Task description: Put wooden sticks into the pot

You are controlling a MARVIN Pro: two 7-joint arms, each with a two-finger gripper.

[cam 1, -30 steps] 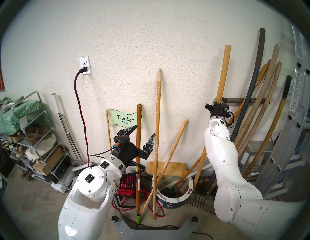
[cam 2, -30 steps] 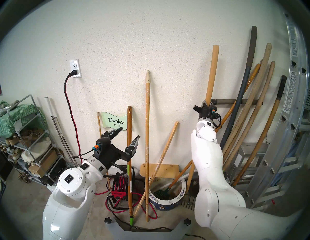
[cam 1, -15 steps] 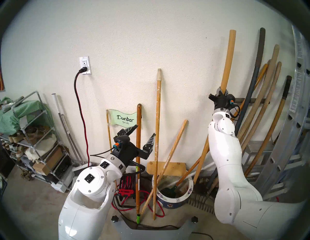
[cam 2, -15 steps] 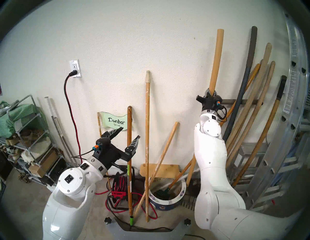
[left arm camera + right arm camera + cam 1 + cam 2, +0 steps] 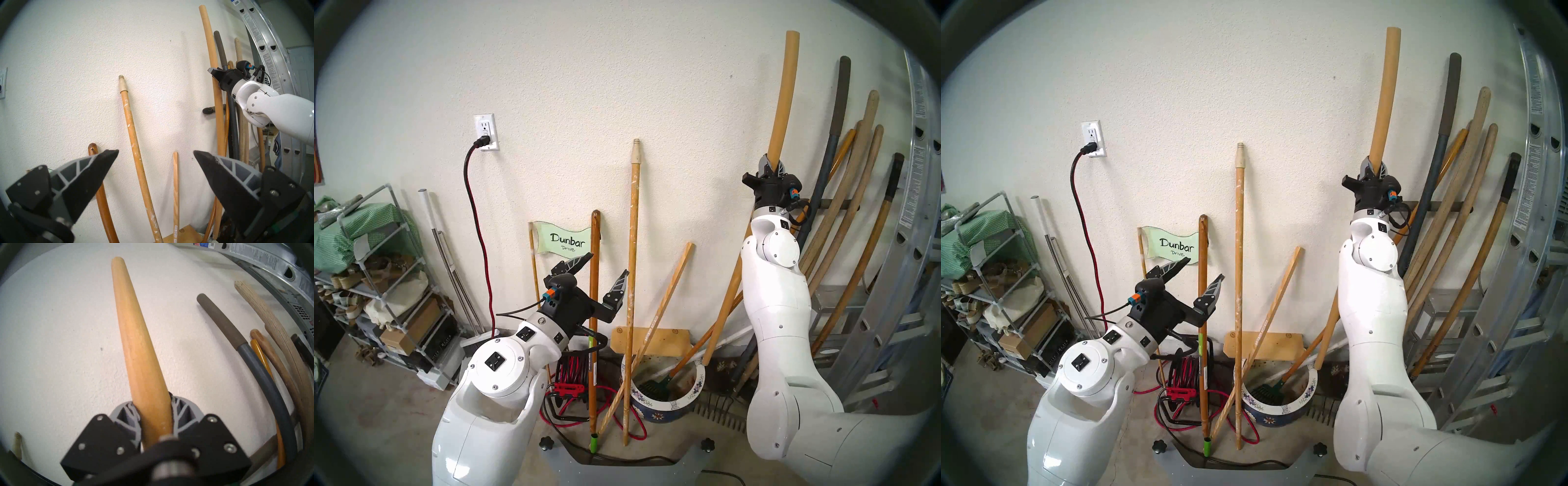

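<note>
**Head stereo left: right arm holds a plain pole over the pot**

Head stereo left, from the left side: the left gripper (image 5: 608, 263) hangs with its fingers spread wide and empty, in front of a dark-brown round stick (image 5: 594, 305) and beside the tall paint-speckled wooden pole with a cream threaded tip (image 5: 632, 254). That pole and the flat square-ended wooden slat (image 5: 656, 325) lean against the wall, their lower ends on the floor outside the squat dark-blue ceramic pot with white flowers (image 5: 660, 405). A small green rake (image 5: 656, 385) lies in the pot. Further right, the right gripper (image 5: 772, 168) pinches a long plain yellow-tan wooden pole (image 5: 784, 101), whose lower end hangs at the pot's right rim. Garden-tool handles (image 5: 843, 220) lean at far right.
</note>
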